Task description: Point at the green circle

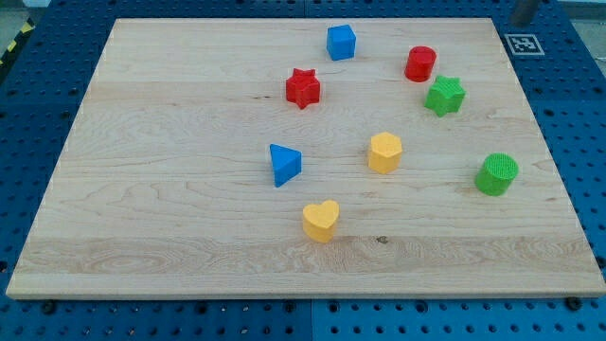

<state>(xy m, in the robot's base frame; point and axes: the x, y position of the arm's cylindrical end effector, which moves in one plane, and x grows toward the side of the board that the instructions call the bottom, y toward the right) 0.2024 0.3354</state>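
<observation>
The green circle [496,174] stands near the board's right edge, a little below the middle. A green star [444,96] is above it and to its left. A short grey piece that looks like my rod comes in at the view's top right, with my tip [520,21] just off the board's top right corner. The tip is far above the green circle and touches no block.
Other blocks on the wooden board [170,189]: a red cylinder [420,63], a blue cube [341,42], a red star [303,87], a yellow hexagon [384,152], a blue triangle [284,164] and a yellow heart [321,220]. A printed marker tag [524,44] lies beside the top right corner.
</observation>
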